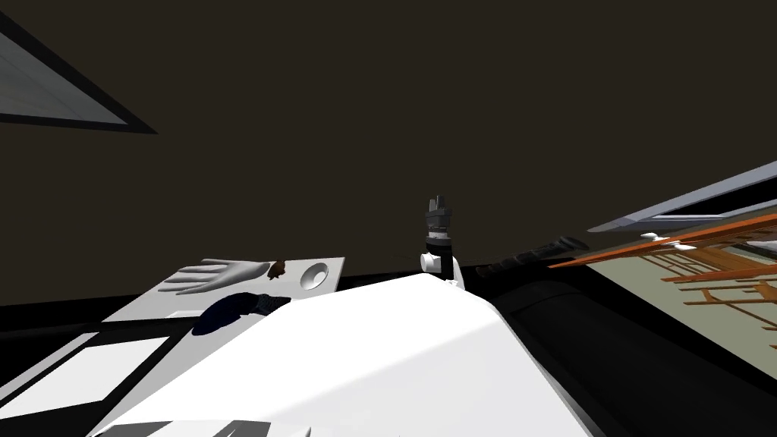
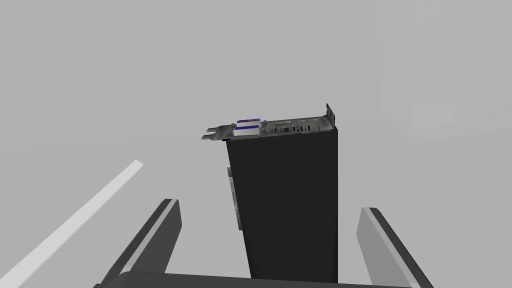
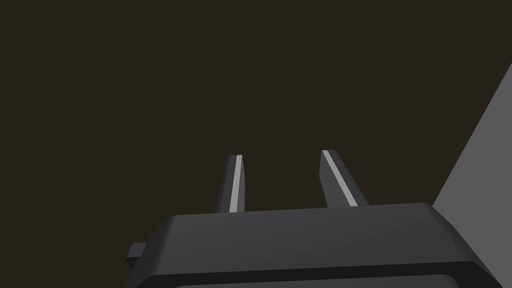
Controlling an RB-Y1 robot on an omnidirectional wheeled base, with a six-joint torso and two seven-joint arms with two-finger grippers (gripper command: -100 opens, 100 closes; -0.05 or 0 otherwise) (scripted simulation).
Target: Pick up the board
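So far only the approach looks done; the grasp and the lift are both ahead. The board (image 2: 285, 200), a long black card with a row of metal sockets (image 2: 280, 127) at its far end, lies flat on the pale grey top of the bench (image 1: 152, 302). It does not look raised off the bench at any point.

The left gripper (image 2: 270, 206) hangs over the bench with the board's near end between its fingers (image 2: 160, 235). They are spread wide, one on each long side of the board, with bare bench showing in both gaps, so neither touches it. The board runs nearly in line with the gripper, a little closer to one finger than the other.

The right gripper (image 1: 438, 216) stands raised off the bench's right end, before a dark wall. Its fingers (image 3: 235, 182) are parted by a narrow gap and carry nothing, so I judge it has no part in this step.

On the bench in the head view sit a pale model hand (image 1: 216, 275), a small brown thing (image 1: 277, 268) and a round dish (image 1: 313, 275).

What is left, as I read it: settle the left fingers lower around the board, pinch its long edges, then lift it off the bench.
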